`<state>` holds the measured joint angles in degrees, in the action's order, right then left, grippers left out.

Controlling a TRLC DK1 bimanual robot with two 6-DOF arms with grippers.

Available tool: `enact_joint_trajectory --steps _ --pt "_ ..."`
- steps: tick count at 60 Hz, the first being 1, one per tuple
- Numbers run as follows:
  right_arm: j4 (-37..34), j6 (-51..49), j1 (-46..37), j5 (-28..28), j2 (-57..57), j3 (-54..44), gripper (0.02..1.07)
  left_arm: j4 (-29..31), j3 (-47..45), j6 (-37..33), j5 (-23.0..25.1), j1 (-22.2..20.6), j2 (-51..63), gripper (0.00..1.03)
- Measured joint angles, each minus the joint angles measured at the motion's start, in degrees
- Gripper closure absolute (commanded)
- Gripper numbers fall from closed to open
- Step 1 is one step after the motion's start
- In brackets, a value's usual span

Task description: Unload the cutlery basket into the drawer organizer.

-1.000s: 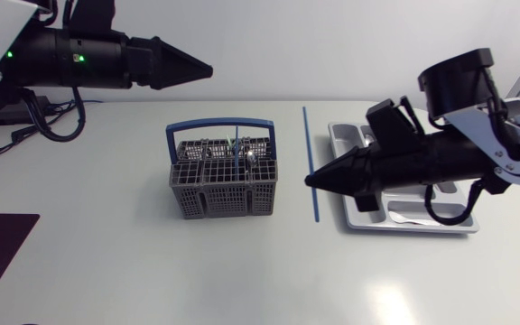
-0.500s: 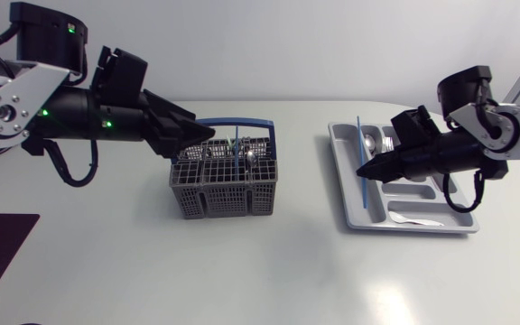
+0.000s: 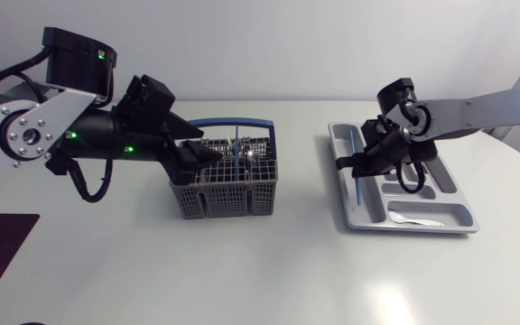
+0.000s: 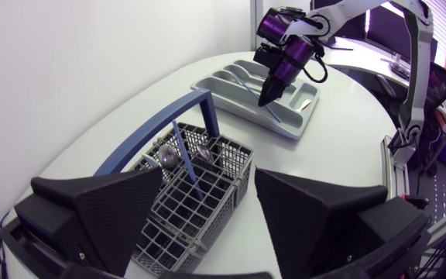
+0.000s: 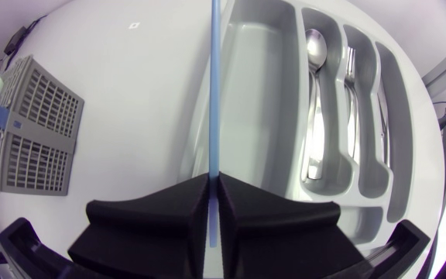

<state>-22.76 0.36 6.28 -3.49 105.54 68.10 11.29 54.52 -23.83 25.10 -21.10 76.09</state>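
The cutlery basket (image 3: 224, 199) stands at the middle of the head view, with the drawer organizer (image 3: 422, 228) well apart at the frame's right. The move in hand turns on the blue stick (image 5: 213, 77) that the right gripper (image 5: 214, 182) pinches between its closed fingers. The stick runs straight ahead of the fingertips, its long axis in line with the organizer's long compartment on the side nearest the basket, so it looks ready to be laid down lengthwise there. Whether it already touches the compartment floor I cannot tell. The neighbouring compartments hold a spoon (image 5: 313, 93) and a fork (image 5: 351, 85). The right arm enters from the upper right of the head view and slants down over the organizer. The left gripper (image 4: 209, 174) hangs just above the basket with its fingers spread wide, holding nothing. A second blue stick (image 4: 184, 151) stands tilted in the basket just ahead of it, so the left arm is far nearer to what remains to unload.
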Motion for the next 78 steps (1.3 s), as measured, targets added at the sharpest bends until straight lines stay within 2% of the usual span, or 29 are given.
enact_joint_trajectory --steps 6,8,18,19,22,26,29,43,57,67,78 --pt "0.0 0.8 0.0 0.4 2.3 1.2 0.96 -3.7 -1.6 -0.6 -2.3 -1.5 0.5 0.07" --pt "0.0 0.9 0.0 0.5 2.8 1.4 0.9 -5.6 -2.5 -0.7 -3.4 -2.1 0.6 0.07" --pt "0.2 1.0 0.0 0.7 4.6 1.9 0.41 -13.1 -6.8 -1.6 -8.6 -5.5 1.6 0.07" --pt "0.2 1.0 0.0 0.6 4.7 1.9 0.33 -13.5 -7.0 -1.6 -9.0 -5.7 1.8 0.07" --pt "0.2 1.0 0.0 0.6 4.7 1.9 0.21 -15.1 -7.6 -1.7 -9.9 -6.4 2.6 0.07" --pt "0.3 0.9 -0.2 0.8 4.5 1.9 0.12 -17.1 -8.0 -1.7 -10.6 -7.0 3.6 0.07" --pt "0.5 0.9 -0.8 0.3 4.2 1.9 0.09 -18.2 -8.0 -1.7 -10.8 -7.1 4.4 0.07" --pt "6.4 -0.7 -1.5 -1.9 -2.8 -3.3 0.09 -25.2 -8.0 -1.7 -14.7 -7.6 9.1 0.07" --pt "9.6 -2.4 -1.5 -3.5 -7.2 -8.4 0.09 -28.6 -7.6 -0.1 -16.4 -8.2 13.4 0.08" --pt "11.0 -3.6 -1.5 -4.2 -9.4 -10.7 0.09 -30.7 -6.1 1.8 -17.2 -8.2 15.8 0.12" --pt "11.5 -4.3 -1.3 -4.2 -11.9 -12.3 0.1 -32.3 -4.8 3.9 -18.1 -8.2 17.1 0.23"
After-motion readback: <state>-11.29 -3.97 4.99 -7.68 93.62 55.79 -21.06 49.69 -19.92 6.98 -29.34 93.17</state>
